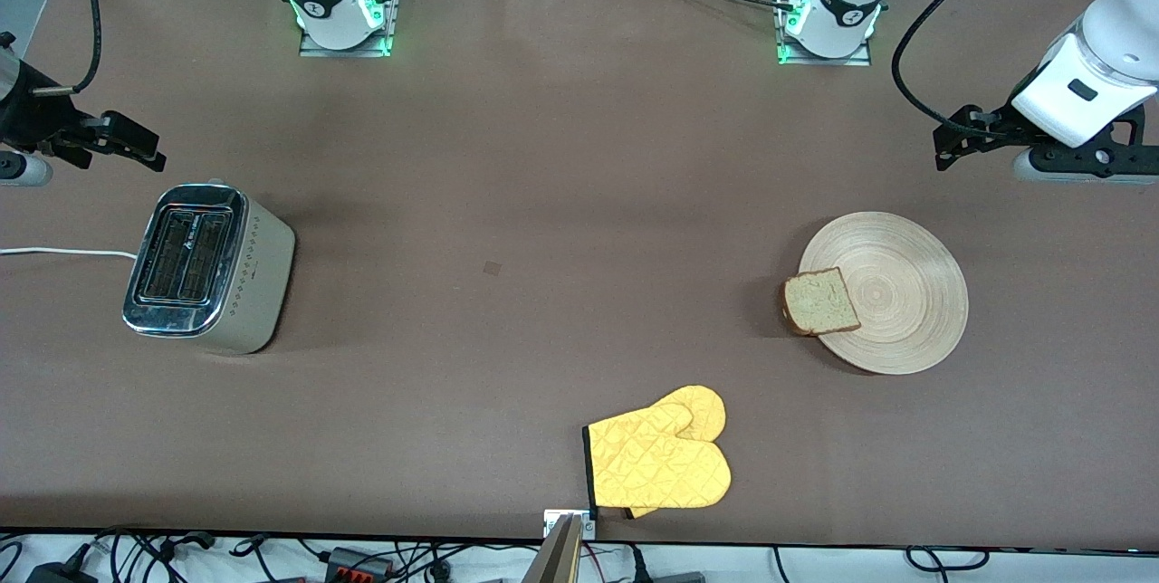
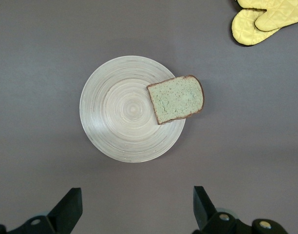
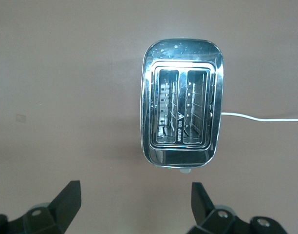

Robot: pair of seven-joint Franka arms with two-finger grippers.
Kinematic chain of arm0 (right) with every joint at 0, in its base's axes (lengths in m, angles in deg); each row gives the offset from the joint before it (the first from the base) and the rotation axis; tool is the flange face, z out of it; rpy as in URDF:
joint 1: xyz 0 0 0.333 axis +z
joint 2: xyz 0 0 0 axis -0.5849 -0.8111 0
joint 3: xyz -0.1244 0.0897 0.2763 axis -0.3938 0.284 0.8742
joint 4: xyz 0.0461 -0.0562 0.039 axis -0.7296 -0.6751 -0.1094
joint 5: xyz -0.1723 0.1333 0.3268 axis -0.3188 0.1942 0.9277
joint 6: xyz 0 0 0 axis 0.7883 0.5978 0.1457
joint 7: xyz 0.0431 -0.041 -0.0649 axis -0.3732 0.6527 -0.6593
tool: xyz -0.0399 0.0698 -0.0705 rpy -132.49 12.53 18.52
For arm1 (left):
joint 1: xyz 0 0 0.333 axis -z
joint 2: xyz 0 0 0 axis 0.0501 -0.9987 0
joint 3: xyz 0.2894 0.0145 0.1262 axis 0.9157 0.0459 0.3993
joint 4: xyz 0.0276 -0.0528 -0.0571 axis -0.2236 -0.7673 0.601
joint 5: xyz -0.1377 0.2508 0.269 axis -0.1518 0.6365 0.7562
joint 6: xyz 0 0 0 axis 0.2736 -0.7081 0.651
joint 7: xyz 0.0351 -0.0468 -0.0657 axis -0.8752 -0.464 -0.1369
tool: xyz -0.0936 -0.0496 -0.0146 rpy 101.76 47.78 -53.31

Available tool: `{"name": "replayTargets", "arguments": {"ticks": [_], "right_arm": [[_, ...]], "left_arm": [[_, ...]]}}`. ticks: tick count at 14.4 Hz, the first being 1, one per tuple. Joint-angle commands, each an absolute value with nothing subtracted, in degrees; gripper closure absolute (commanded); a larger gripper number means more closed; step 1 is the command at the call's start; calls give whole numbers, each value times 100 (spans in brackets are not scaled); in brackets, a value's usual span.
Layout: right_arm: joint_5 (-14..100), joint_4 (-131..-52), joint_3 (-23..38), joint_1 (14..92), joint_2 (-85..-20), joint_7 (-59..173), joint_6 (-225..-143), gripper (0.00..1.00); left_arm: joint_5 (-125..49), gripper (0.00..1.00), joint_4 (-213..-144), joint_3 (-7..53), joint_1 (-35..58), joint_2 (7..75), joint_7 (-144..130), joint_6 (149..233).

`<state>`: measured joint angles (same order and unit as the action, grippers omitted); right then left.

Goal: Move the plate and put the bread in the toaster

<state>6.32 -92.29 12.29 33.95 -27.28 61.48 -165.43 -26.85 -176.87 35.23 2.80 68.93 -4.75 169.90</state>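
Observation:
The light-wood plate lies toward the left arm's end of the table. The bread lies flat on its rim and overhangs the edge toward the right arm's end. Both show in the left wrist view, plate and bread. My left gripper hangs open and empty over bare table just off the plate, as the left wrist view shows. The toaster stands upright at the right arm's end, both slots empty. My right gripper hangs open and empty over bare table beside the toaster.
A yellow oven mitt lies near the table's front edge, nearer to the camera than the plate; it also shows in the left wrist view. The toaster's white cord runs off the right arm's end of the table.

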Motion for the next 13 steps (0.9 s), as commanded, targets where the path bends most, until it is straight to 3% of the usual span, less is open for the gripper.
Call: {"name": "replayTargets", "arguments": {"ticks": [1,13], "right_arm": [[550,-9212,1266,3430,-2720,6117,-16486,0],[444,-9150,1319,3421,-2746,6187,-16451,0]], "left_arm": [[-2572,0,-17490,3498,261,6805,-466,16844],[-2572,0,-17490,3498,261,6805,-466,16844]]}}
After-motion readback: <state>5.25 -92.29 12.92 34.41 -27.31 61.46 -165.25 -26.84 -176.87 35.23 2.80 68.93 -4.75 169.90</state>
